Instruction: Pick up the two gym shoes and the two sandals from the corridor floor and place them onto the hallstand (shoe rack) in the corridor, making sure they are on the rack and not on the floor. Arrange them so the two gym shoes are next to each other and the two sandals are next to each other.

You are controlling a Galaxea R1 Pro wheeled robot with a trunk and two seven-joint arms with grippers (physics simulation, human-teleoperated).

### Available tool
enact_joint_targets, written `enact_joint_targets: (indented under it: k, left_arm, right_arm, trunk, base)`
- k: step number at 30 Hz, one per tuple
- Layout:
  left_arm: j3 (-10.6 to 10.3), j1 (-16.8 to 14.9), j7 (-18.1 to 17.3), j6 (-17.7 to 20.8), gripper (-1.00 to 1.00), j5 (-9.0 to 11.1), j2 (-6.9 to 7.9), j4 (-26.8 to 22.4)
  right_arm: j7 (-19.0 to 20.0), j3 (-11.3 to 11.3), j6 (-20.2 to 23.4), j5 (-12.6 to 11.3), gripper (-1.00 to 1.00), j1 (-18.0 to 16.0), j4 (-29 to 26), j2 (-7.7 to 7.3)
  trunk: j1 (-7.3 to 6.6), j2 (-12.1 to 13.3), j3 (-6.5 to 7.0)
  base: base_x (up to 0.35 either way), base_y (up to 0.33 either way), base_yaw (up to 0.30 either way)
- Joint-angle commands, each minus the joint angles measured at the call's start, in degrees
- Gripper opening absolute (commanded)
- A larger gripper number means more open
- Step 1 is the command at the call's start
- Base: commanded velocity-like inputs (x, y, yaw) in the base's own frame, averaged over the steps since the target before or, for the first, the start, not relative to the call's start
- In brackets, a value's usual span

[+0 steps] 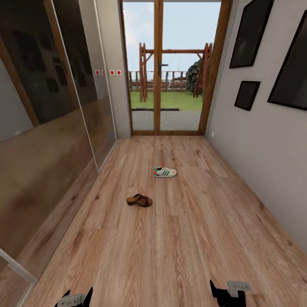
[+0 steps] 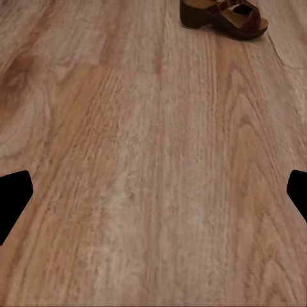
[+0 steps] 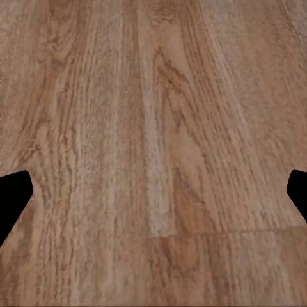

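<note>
One gym shoe, off-white with green stripes and red accents, lies on the corridor floor toward the far glass door. Nearer to me lies one dark brown sandal, which the left wrist view also catches as a sandal on the wood planks. My left gripper and right gripper hang low at the near edge of the head view, well short of both shoes. In each wrist view the black fingertips stand far apart with nothing between them. The hallstand is out of view.
A glossy mirrored wardrobe runs along the left wall. A grey wall with dark framed pictures bounds the right. A wood-framed glass door closes the corridor's far end. Bare planks lie between me and the shoes.
</note>
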Motion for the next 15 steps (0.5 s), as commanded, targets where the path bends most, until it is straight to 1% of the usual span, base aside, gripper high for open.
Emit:
enact_joint_targets:
  k: [1,7,9,11,15]
  left_arm:
    - [0.1,0.0,-0.6,0.0,1.00,0.6,-0.02,0.1]
    - [0.1,0.0,-0.6,0.0,1.00,0.6,-0.02,0.1]
    - [-0.1,0.6,-0.5,-0.7,1.00,0.6,-0.59,0.7]
    - [-0.1,1.3,-0.4,-1.3,1.00,0.7,-0.59,1.4]
    - [-0.1,1.5,-0.3,-1.6,1.00,0.9,-0.60,2.3]
  right_arm:
    - [0.5,-0.5,-0.2,-0.1,1.00,0.0,0.1,-0.01]
    - [0.5,-0.5,-0.2,-0.1,1.00,0.0,0.1,-0.01]
    - [-0.2,0.2,-0.8,-0.3,1.00,0.6,0.2,0.64]
    - [-0.2,0.4,-1.0,-0.3,1.00,1.2,0.4,1.29]
    - [0.0,0.3,-1.2,-0.3,1.00,1.1,0.7,1.35]
  trunk:
    - [0.02,0.0,-0.05]
    - [0.02,0.0,-0.05]
    - [0.02,0.0,-0.05]
    - [0.02,0.0,-0.05]
    - [0.02,0.0,-0.05]
  base:
    - [0.334,0.099,0.000]
    - [0.334,0.099,0.000]
    - [0.000,0.000,0.000]
    - [0.000,0.000,0.000]
    - [0.000,0.000,0.000]
